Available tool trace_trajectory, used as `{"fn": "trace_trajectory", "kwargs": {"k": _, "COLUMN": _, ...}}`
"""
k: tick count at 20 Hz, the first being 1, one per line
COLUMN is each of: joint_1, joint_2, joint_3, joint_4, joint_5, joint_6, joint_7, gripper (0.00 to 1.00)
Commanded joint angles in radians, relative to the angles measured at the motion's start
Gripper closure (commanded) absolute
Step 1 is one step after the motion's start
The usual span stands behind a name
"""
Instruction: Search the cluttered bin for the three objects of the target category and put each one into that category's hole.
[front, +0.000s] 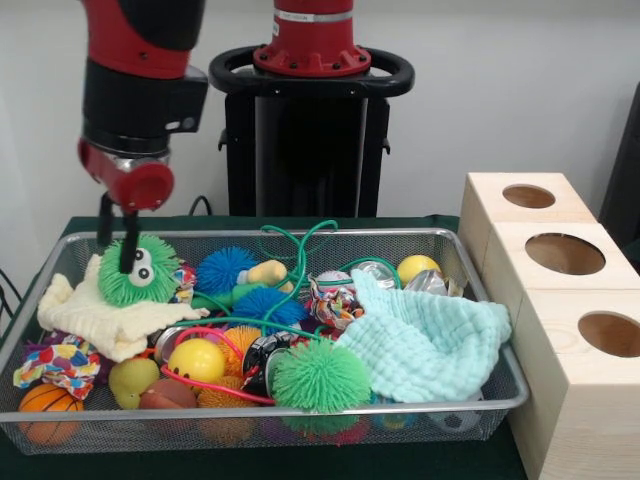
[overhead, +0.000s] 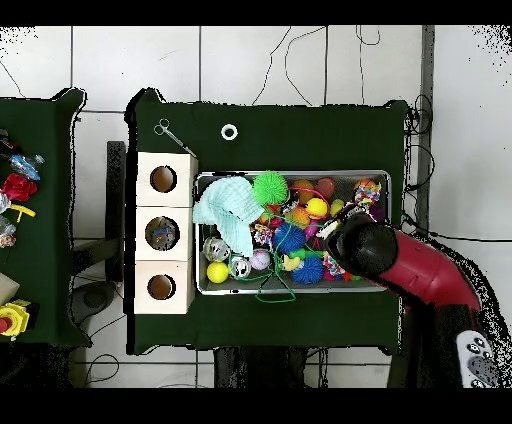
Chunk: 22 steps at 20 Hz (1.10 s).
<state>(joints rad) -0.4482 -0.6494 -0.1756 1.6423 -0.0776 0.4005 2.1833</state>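
Observation:
The wire mesh bin (front: 300, 233) lies on the green table, full of toys; it also shows in the overhead view (overhead: 300, 174). My gripper (front: 115, 258) hangs over the bin's left end with its two fingers apart, their tips down at the left part of a green spiky ball with eyes (front: 150, 272). In the overhead view the arm (overhead: 360, 248) hides the gripper and this ball. A second green spiky ball (front: 320, 375) lies at the bin's front. Blue spiky balls (front: 224, 268) lie mid-bin. Three wooden boxes with round holes (front: 565, 253) stand to the right of the bin.
A mint cloth (front: 425, 340) covers the bin's right part and a cream cloth (front: 100, 320) lies at the left. A yellow ball (front: 196, 360), a small basketball (front: 48, 405) and a green cord (front: 295, 250) lie among the toys. A white ring (overhead: 229, 131) lies on the table.

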Motion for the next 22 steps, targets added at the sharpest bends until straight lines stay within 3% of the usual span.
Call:
{"fn": "trace_trajectory", "kwargs": {"k": 1, "joint_1": -0.082, "joint_2": 0.019, "joint_3": 0.155, "joint_4": 0.164, "joint_5": -0.186, "joint_6": 0.038, "joint_7": -0.248, "gripper": 0.0}}
{"fn": "trace_trajectory", "kwargs": {"k": 4, "joint_1": -0.111, "joint_2": 0.019, "joint_3": 0.18, "joint_4": 0.17, "joint_5": -0.229, "joint_6": 0.046, "joint_7": -0.23, "gripper": 0.0}}
{"fn": "trace_trajectory", "kwargs": {"k": 11, "joint_1": -0.158, "joint_2": 0.017, "joint_3": 0.264, "joint_4": 0.209, "joint_5": -0.251, "joint_6": 0.033, "joint_7": -0.146, "gripper": 0.0}}
{"fn": "trace_trajectory", "kwargs": {"k": 17, "joint_1": -0.249, "joint_2": 0.041, "joint_3": 0.372, "joint_4": 0.278, "joint_5": -0.29, "joint_6": -0.073, "joint_7": -0.149, "gripper": 0.0}}
{"fn": "trace_trajectory", "kwargs": {"k": 22, "joint_1": -0.292, "joint_2": 0.056, "joint_3": 0.416, "joint_4": 0.317, "joint_5": -0.335, "joint_6": -0.087, "joint_7": -0.139, "gripper": 0.0}}
